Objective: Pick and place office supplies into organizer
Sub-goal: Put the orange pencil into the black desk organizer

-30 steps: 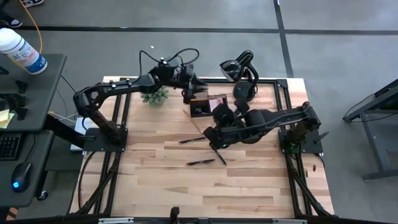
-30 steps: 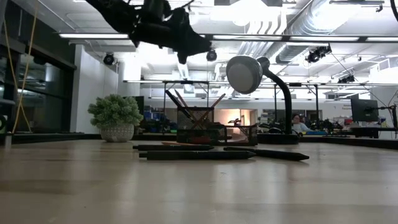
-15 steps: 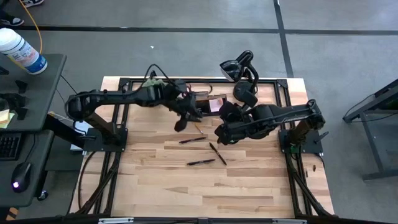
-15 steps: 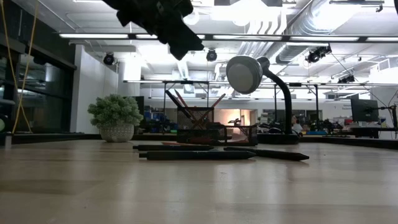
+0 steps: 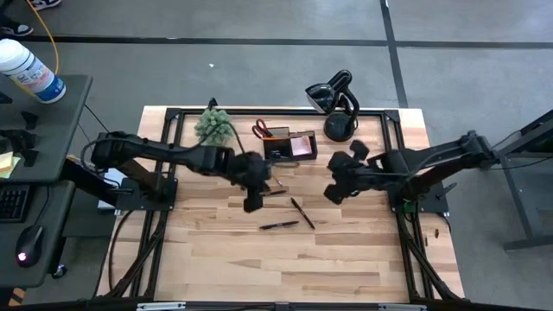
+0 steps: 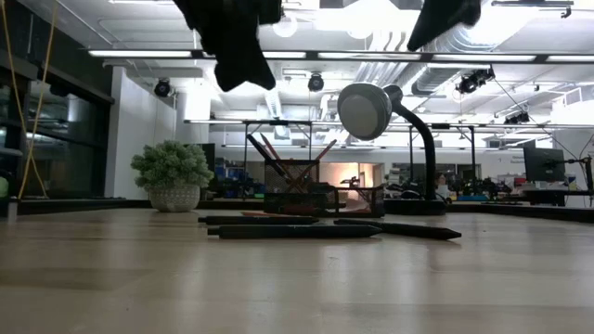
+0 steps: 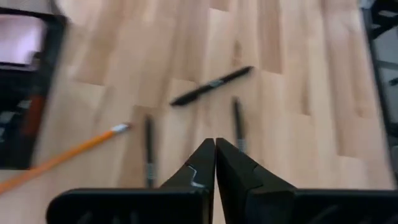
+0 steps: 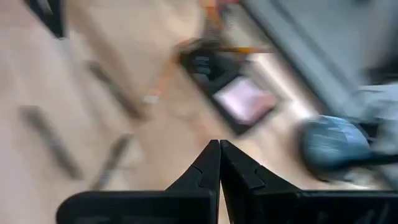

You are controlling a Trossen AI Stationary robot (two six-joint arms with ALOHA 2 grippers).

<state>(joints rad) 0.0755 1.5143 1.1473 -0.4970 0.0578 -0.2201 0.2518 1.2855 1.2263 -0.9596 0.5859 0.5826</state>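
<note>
A: What changed in the last second?

B: The left gripper [image 5: 251,205] swung from the organizer [image 5: 289,146] down over the pens [image 5: 279,225], fingers now pressed together, empty. The right gripper [image 5: 333,192] pulled back to three o'clock, also closed on nothing.

A: So?

B: Probably another pick comes next; three pens and an orange pencil [image 7: 65,156] lie loose.

A: Surroundings?

B: Pale wood table [image 5: 346,259]; plant [image 5: 213,126] at eleven, lamp [image 5: 333,99] at one.

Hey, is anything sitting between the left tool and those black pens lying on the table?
Nothing visible. The left tool hangs shut and empty above bare wood, with the black pens lying loose just beside it. The orange pencil lies off to one side, toward the organizer.
</note>
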